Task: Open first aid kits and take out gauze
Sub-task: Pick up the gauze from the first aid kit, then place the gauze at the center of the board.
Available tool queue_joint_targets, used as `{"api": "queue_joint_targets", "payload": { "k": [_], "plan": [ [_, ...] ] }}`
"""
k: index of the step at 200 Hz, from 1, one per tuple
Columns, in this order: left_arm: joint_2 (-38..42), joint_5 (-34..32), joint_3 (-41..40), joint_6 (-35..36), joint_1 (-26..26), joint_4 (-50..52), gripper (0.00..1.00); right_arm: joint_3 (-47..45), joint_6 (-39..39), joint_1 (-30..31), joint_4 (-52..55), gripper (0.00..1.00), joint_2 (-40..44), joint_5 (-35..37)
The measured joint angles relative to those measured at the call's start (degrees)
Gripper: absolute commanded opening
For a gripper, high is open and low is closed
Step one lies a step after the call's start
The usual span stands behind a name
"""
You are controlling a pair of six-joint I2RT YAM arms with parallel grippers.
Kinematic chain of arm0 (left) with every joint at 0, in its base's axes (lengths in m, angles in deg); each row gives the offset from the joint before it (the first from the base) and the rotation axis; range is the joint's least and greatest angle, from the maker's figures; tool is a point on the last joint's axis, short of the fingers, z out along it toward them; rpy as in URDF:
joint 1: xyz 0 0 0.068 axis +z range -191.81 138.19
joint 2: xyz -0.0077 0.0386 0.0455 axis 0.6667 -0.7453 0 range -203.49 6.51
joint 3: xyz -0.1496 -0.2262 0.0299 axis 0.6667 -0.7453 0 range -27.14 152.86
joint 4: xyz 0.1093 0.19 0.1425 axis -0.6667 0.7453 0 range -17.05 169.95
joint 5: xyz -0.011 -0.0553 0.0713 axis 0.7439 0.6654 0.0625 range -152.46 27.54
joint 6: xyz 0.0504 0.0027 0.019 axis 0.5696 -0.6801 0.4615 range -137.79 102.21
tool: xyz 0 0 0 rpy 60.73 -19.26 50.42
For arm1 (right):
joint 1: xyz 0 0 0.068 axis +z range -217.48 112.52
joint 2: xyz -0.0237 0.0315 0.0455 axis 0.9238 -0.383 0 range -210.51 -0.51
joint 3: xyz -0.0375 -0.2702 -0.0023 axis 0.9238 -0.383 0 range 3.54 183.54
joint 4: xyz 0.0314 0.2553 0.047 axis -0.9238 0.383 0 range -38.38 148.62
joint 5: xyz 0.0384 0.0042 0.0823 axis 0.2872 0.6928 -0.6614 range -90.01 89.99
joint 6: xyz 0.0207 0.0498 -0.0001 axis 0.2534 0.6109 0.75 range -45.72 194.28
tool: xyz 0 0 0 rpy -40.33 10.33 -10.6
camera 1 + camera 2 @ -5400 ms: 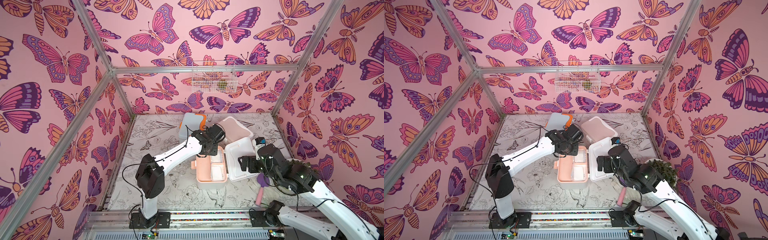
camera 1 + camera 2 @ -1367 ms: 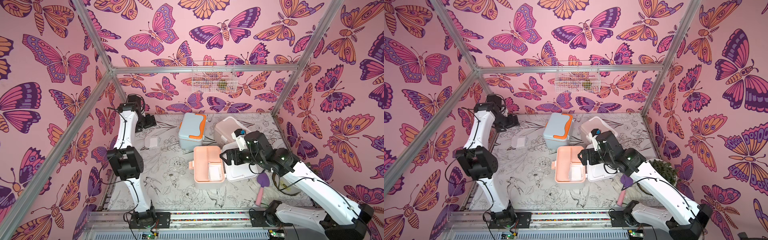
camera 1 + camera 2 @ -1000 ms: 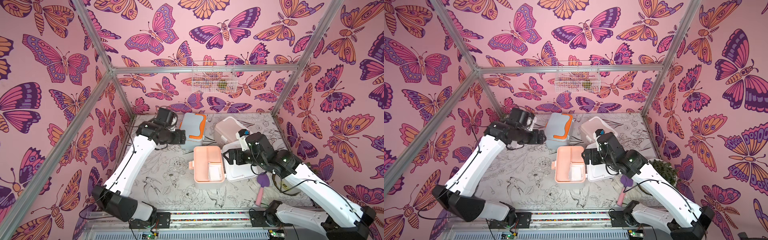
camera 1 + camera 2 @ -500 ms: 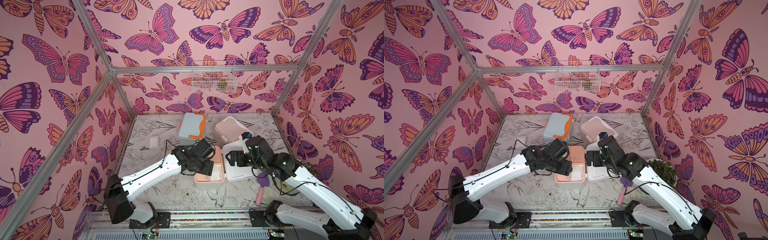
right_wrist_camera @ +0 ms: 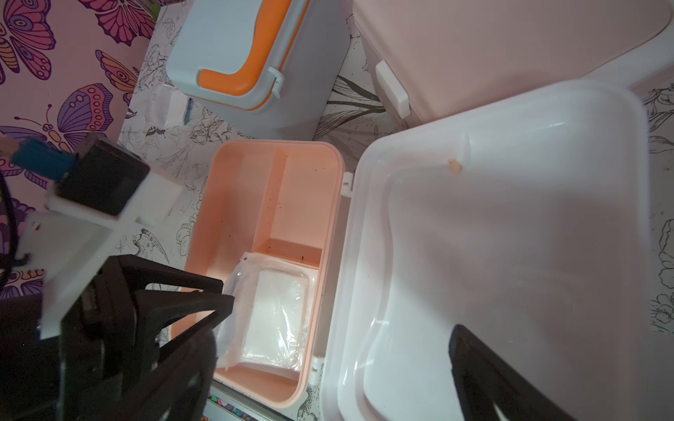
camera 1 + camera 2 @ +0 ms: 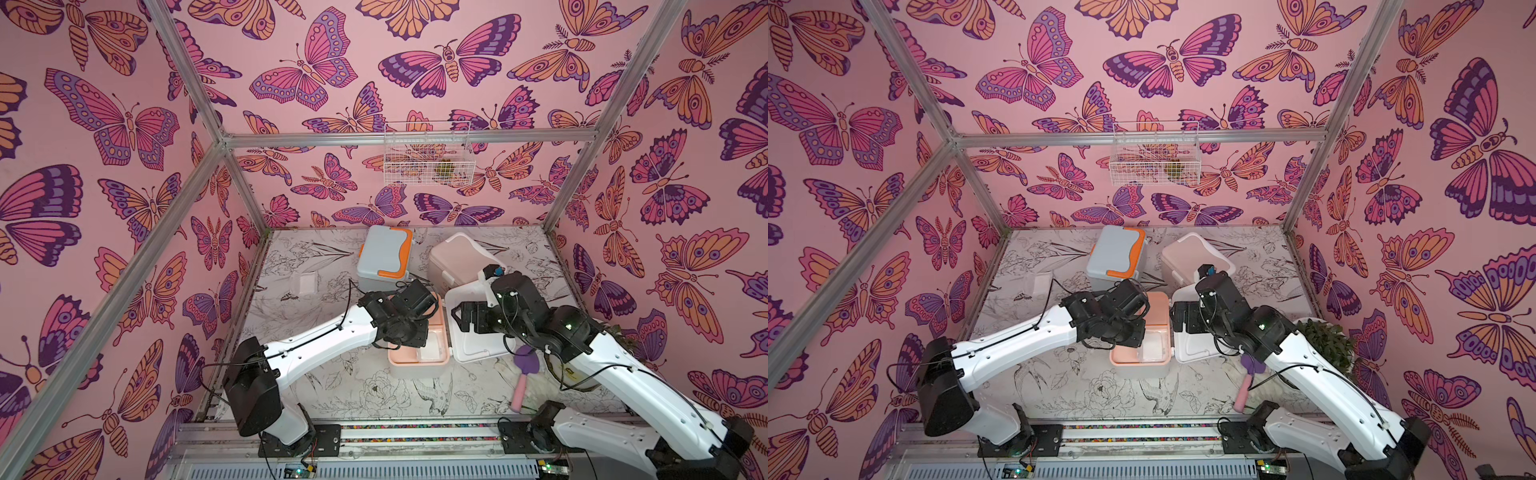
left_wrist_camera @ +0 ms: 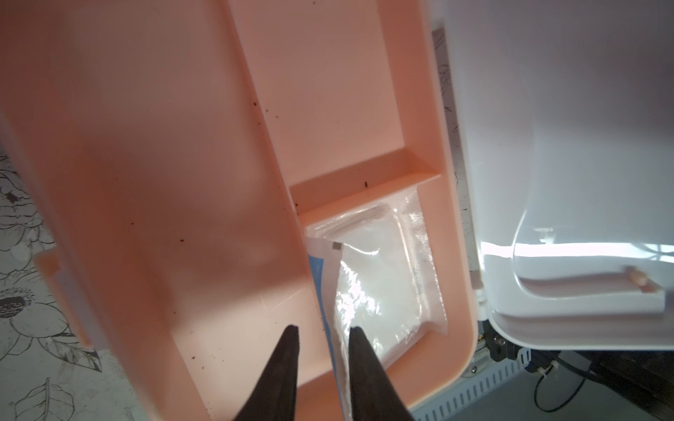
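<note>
Found the gauze (image 7: pixel 372 288) in the small end compartment of the peach tray (image 7: pixel 164 182) inside the white kit (image 6: pixel 417 365): clear packets with white pads, one on another. Saw the upper packet's blue-striped edge lifted along the divider, running up between the fingers (image 7: pixel 361 364) of the left gripper (image 7: pixel 324 330). Judged those jaws narrowly apart, one finger against the plastic and a sliver of tray floor showing beside its mate; could not confirm a firm pinch. Noted the same stack from the right wrist view (image 5: pixel 277 313), with the left arm's dark claw reaching in at its near edge.

Found the kit's white lid (image 6: pixel 478 349) swung fully open beside the tray, inner face up. Spotted the right gripper (image 6: pixel 465 322) over that lid near the hinge side, jaws spread wide; could not tell whether touching. Caught both of its dark fingers (image 5: pixel 485 375) in its own wrist view.

Saw the blue kit (image 6: pixel 384 253) and the pink kit (image 6: pixel 455 257) closed, side by side behind the open one, in both top views. Made out a loose packet (image 6: pixel 306 284) flat on the table (image 6: pixel 332 390), left of the blue kit. Noticed a brush (image 6: pixel 524 374) under the right arm and a wire basket (image 6: pixel 426 153) high on the back wall.
</note>
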Motion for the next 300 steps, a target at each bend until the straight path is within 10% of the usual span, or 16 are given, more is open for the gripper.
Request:
{"api": "queue_joint_targets", "payload": {
  "k": [65, 160, 234, 300],
  "plan": [
    [-1.25, 0.28, -0.11, 0.46, 0.00, -0.79, 0.00, -0.20, 0.04, 0.00, 0.00, 0.99, 0.02, 0.00],
    [9.42, -3.54, 1.36, 3.26, 1.90, 4.02, 0.00, -0.37, 1.33, -0.02, 0.02, 0.99, 0.07, -0.04],
    [24.74, -5.55, -0.24, 10.88, 30.08, 11.54, 0.00, -0.50, 1.38, -0.02, -0.02, 0.99, 0.63, -0.31],
    [14.69, -6.84, -3.41, 17.99, 49.70, 12.96, 0.00, -1.09, 1.44, -0.02, -0.44, 0.99, 0.28, -2.67]
  ]
}}
